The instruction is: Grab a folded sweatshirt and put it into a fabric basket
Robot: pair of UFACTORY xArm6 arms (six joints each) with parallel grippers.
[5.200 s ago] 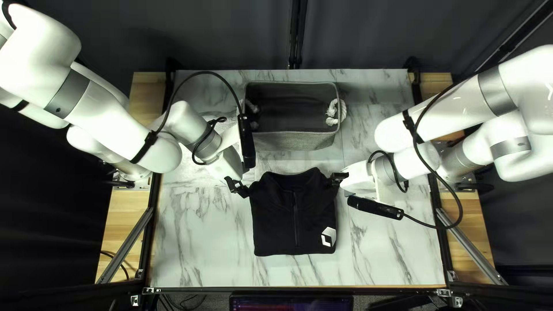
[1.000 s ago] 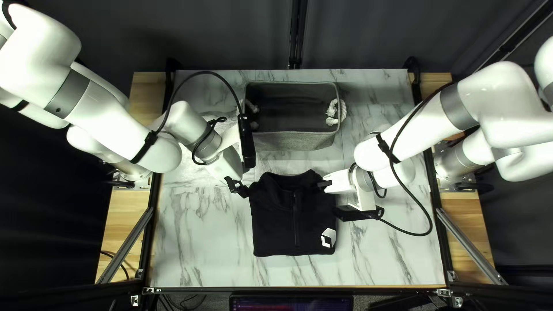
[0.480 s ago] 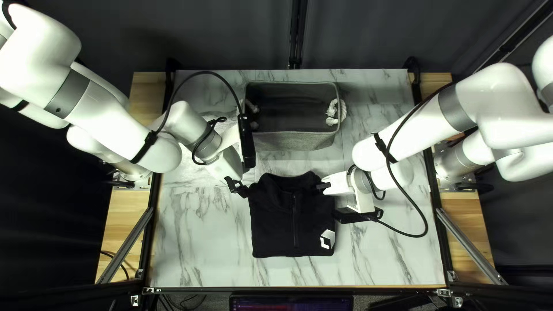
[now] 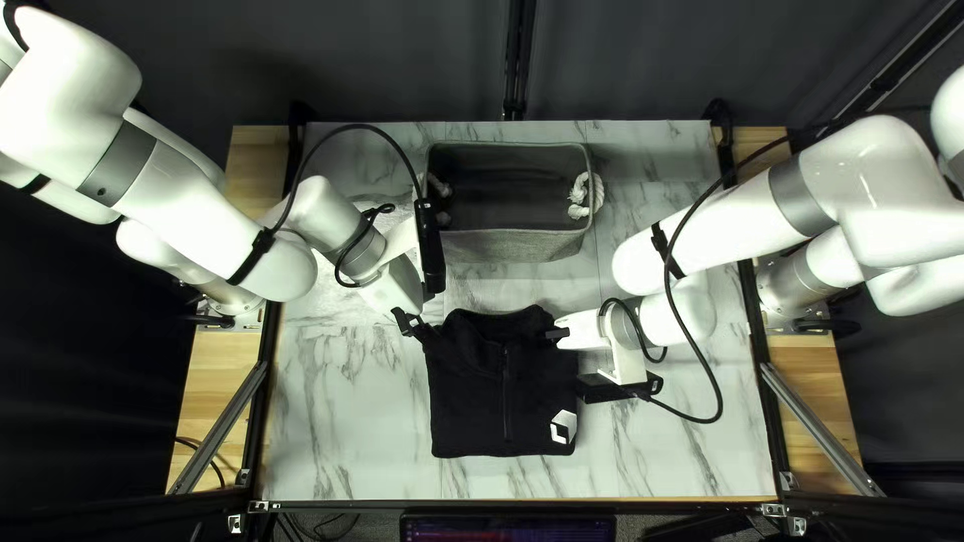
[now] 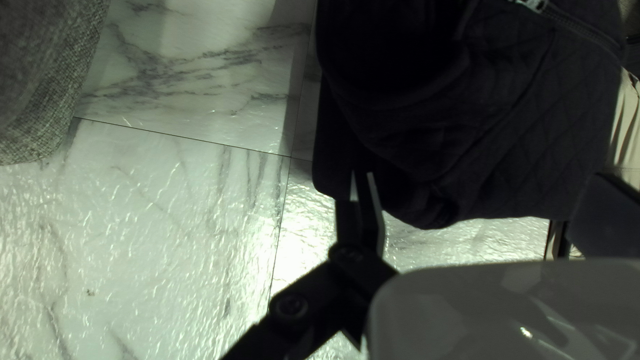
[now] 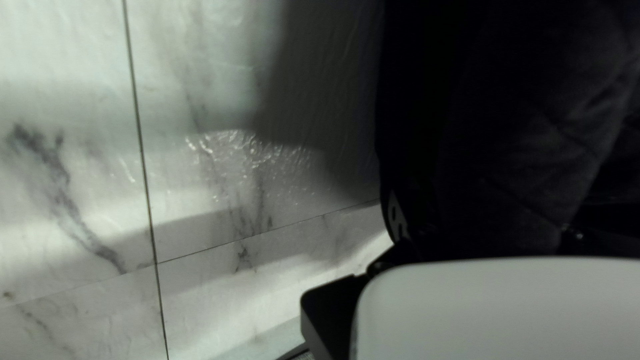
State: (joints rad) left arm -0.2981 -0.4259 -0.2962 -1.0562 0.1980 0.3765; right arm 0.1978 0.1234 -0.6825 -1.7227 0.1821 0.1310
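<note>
A black folded sweatshirt (image 4: 501,384) with a zip and a white mark lies in the middle of the marble table (image 4: 354,421). Behind it stands the grey fabric basket (image 4: 508,241) with rope handles, its inside dark. My right gripper (image 4: 557,331) is shut on the sweatshirt's far right shoulder; in the right wrist view dark cloth (image 6: 500,150) bunches around its finger (image 6: 400,225). My left gripper (image 4: 413,327) is open at the far left corner. In the left wrist view one finger (image 5: 357,210) reaches under the raised cloth (image 5: 475,125); the other is hidden.
The basket's grey wall (image 5: 35,75) is close beside my left gripper. A black cable (image 4: 678,410) from the right wrist lies on the table, right of the sweatshirt. Wooden strips (image 4: 211,391) and metal frame rails border both sides.
My right gripper has moved left and a little nearer with the shoulder in it. The sweatshirt has slid left and toward the near edge. My left arm has stayed still.
</note>
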